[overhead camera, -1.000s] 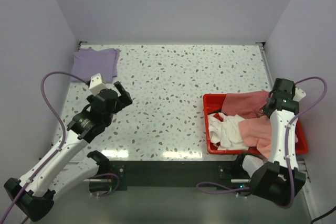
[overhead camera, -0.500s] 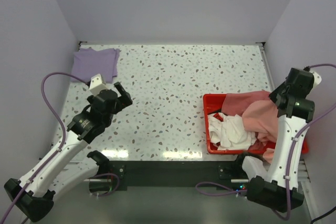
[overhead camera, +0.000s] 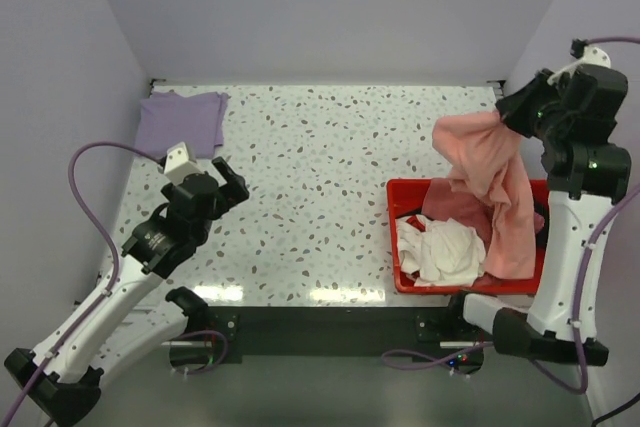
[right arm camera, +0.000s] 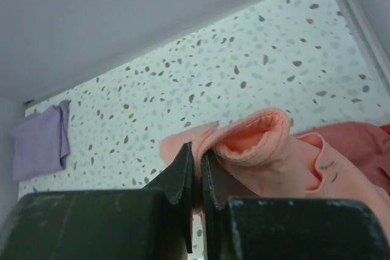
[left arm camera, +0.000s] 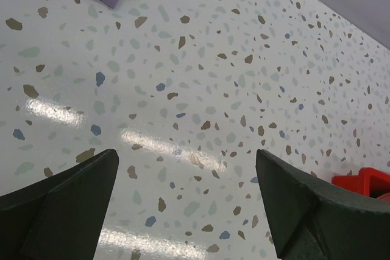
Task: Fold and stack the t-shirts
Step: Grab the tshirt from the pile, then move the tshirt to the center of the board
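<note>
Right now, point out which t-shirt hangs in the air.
The salmon-pink t-shirt, pinched by the right gripper over the red bin; the lavender t-shirt lies flat on the table.

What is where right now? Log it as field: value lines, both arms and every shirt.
left gripper: open, empty, above table
right gripper: shut on salmon-pink t-shirt
salmon-pink t-shirt: hanging over red bin
lavender t-shirt: folded, far left table corner
white t-shirt: crumpled in bin
darker pink t-shirt: in bin, behind white one
</note>
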You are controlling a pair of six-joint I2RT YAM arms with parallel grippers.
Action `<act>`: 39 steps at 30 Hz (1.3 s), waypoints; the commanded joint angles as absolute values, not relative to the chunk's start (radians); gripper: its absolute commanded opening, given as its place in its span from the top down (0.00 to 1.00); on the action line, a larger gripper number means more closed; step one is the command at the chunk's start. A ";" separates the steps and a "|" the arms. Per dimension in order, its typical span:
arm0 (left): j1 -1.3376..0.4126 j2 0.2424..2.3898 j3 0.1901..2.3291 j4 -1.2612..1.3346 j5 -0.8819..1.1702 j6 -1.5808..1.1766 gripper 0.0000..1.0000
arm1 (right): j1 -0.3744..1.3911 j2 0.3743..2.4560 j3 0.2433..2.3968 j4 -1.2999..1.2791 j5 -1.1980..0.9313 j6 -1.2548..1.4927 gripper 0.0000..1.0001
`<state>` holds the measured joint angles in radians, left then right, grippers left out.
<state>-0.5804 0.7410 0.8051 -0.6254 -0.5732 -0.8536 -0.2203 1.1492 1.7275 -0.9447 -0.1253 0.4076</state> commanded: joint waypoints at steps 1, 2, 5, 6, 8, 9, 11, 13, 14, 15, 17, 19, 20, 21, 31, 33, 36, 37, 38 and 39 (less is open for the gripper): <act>-0.583 0.726 0.808 -0.637 -0.598 -0.870 0.00 | 0.020 1.245 1.894 -0.870 -0.122 0.364 1.00; -0.583 0.719 0.807 -0.638 -0.595 -0.870 0.00 | 0.064 1.302 1.958 -0.868 -0.103 0.359 1.00; -0.581 0.704 0.813 -0.658 -0.600 -0.884 0.00 | 0.185 1.394 2.057 -0.838 -0.106 0.353 1.00; -0.583 0.700 0.816 -0.675 -0.603 -0.887 0.00 | 0.213 1.454 2.115 -0.825 -0.098 0.341 1.00; -0.581 0.689 0.831 -0.705 -0.610 -0.896 0.00 | 0.296 1.509 2.182 -0.789 -0.091 0.330 1.00; -0.581 0.684 0.845 -0.715 -0.612 -0.897 0.00 | 0.328 1.555 2.197 -0.772 -0.089 0.318 1.00; -0.581 0.670 0.853 -0.745 -0.621 -0.907 0.00 | 0.425 1.604 2.230 -0.744 -0.075 0.302 1.00; -0.581 0.655 0.857 -0.762 -0.630 -0.917 0.00 | 0.525 1.663 2.232 -0.729 -0.019 0.295 1.00; -0.581 0.649 0.857 -0.773 -0.630 -0.922 0.00 | 0.557 1.681 2.223 -0.724 -0.003 0.290 1.00; -0.581 0.644 0.857 -0.778 -0.627 -0.925 0.00 | 0.584 1.701 2.214 -0.721 0.027 0.290 1.00; -0.583 0.630 0.861 -0.793 -0.626 -0.925 0.00 | 0.658 1.742 2.160 -0.693 0.093 0.307 1.00; -0.581 0.620 0.868 -0.810 -0.629 -0.936 0.00 | 0.718 1.778 2.116 -0.637 0.119 0.307 1.00; -0.581 0.618 0.868 -0.827 -0.632 -0.939 0.00 | 0.733 1.793 2.088 -0.629 0.138 0.316 1.00; -0.581 0.614 0.870 -0.834 -0.632 -0.943 0.00 | 0.750 1.810 2.082 -0.626 0.162 0.319 1.00; -0.581 0.644 0.830 -0.836 -0.612 -0.969 0.00 | 0.859 1.983 1.965 -0.650 0.150 0.337 1.00; -0.583 0.669 0.816 -0.830 -0.609 -0.969 0.00 | 0.854 1.961 1.899 -0.655 0.219 0.336 0.98; -0.580 0.716 0.805 -0.812 -0.601 -0.962 0.00 | 0.835 1.907 1.804 -0.653 0.300 0.321 1.00; -0.581 0.729 0.804 -0.811 -0.604 -0.968 0.00 | 0.824 1.896 1.783 -0.657 0.319 0.316 0.99; -0.581 0.741 0.801 -0.808 -0.606 -0.971 0.00 | 0.812 1.882 1.743 -0.661 0.321 0.316 0.95; -0.581 0.761 0.793 -0.804 -0.609 -0.977 0.00 | 0.786 1.859 1.720 -0.661 0.319 0.316 0.83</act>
<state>-0.5804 0.7238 0.8097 -0.8310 -0.6022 -0.9520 0.8406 1.9820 1.7695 -0.6819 0.2314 0.3248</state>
